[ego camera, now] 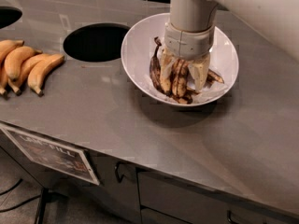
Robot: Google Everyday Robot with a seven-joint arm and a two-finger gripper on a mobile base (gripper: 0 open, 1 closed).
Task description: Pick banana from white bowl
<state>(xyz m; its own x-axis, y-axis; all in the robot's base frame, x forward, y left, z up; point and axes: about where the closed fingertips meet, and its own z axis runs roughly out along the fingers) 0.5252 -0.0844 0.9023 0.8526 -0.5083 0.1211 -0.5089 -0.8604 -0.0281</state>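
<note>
The white bowl (136, 43) stands on the grey counter, right of centre. Several overripe, brown-streaked bananas (179, 80) lie in it. My gripper (183, 87) reaches straight down into the bowl from the top. Its two pale fingers (166, 71) stand apart on either side of the middle banana, with the tips near the bottom of the bowl. The wrist hides the back of the bowl and part of the bananas. I cannot tell whether the fingers press on the banana.
A bunch of yellow bananas (28, 66) lies at the counter's left edge. A round dark hole (96, 42) opens left of the bowl and another (7, 17) at the far left. Below the front edge are a sign (49, 153) and cabinet drawers.
</note>
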